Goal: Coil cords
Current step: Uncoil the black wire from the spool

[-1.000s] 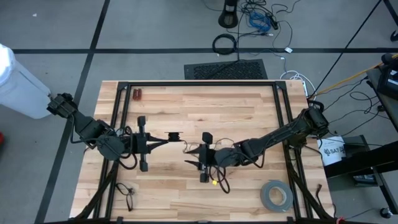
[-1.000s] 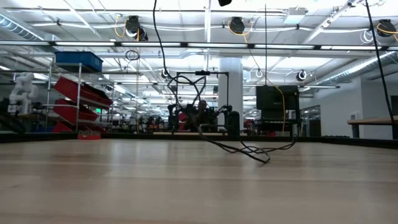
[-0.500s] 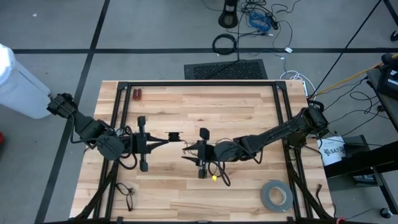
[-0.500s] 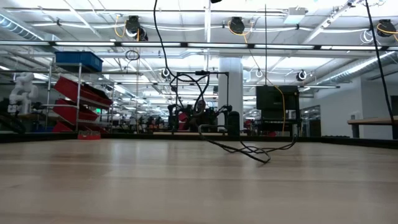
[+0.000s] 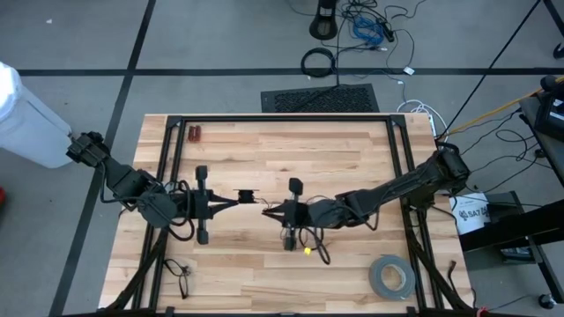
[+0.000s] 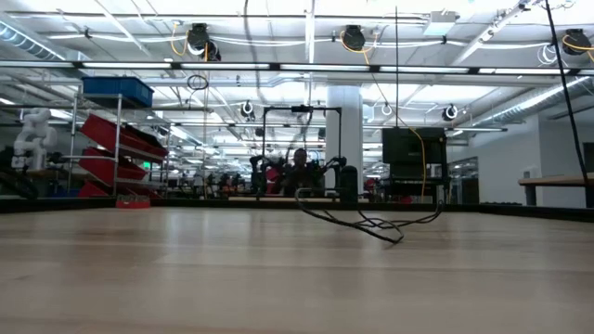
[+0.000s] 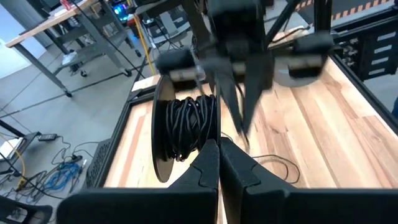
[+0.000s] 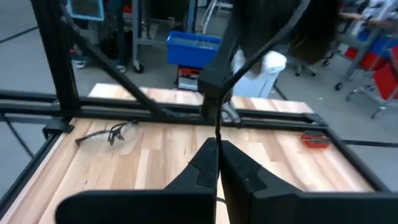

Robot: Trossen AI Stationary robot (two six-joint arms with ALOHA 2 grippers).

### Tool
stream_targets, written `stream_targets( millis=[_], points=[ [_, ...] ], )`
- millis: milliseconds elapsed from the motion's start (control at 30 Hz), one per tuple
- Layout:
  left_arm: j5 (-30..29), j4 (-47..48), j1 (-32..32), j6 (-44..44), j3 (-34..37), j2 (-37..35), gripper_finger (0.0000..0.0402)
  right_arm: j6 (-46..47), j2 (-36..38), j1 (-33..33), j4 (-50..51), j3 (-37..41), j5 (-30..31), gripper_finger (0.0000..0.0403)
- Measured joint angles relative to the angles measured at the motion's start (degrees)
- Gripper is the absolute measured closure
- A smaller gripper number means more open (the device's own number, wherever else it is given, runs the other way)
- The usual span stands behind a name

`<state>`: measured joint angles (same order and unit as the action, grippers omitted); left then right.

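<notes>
Now the right gripper is pinched tight on the cord, which runs slack from its fingertips toward the left gripper. That one is clamped on a small spool already wound with black turns, held above the table near its middle. More of the cord trails loose on the wood behind the right gripper.

The step in hand looks like winding: one arm holds the spool, the other feeds the strand. The next move probably calls for carrying the gripped length around the spool under light tension, so it lies beside the earlier turns and does not slip off the rim.

A second ago the right gripper's fingers stood apart; they have since closed, and it has shifted slightly toward the spool. The left arm has stayed put.
</notes>
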<state>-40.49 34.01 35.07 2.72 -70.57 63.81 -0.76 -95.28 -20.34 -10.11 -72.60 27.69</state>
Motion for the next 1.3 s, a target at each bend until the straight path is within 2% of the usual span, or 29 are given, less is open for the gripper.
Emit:
stream_targets(
  millis=[133, 433, 567, 700, 933, 1300],
  points=[
    [1.2, 0.4, 0.0, -0.8, 0.0, 0.0, 0.0402, -2.6, 3.6, -1.9, 1.7, 0.0, 3.5, 0.0402],
    [4.3, -1.7, -0.2, 0.5, 0.0, 1.4, 0.0401, -8.8, 7.9, -0.4, -1.2, 0.0, 3.5, 0.0402],
    [6.6, -5.3, -0.2, 4.6, 0.0, 2.9, 0.0402, -10.0, 7.6, 2.1, -4.2, 0.0, -1.2, 0.0403],
    [9.6, -7.5, -0.2, 8.2, 0.0, 4.0, 0.0401, -10.8, 7.5, 4.0, -5.3, 0.0, -2.4, 0.0403],
    [10.5, -9.0, -0.7, 10.3, 0.0, 5.1, 0.0402, -10.6, 7.5, 7.4, -6.5, 0.0, -9.9, 0.0403],
    [17.9, -14.4, -3.6, 14.3, 0.0, 6.4, 0.0402, -8.5, 7.5, 10.7, -7.7, -0.1, -14.6, 0.0403]
  ],
)
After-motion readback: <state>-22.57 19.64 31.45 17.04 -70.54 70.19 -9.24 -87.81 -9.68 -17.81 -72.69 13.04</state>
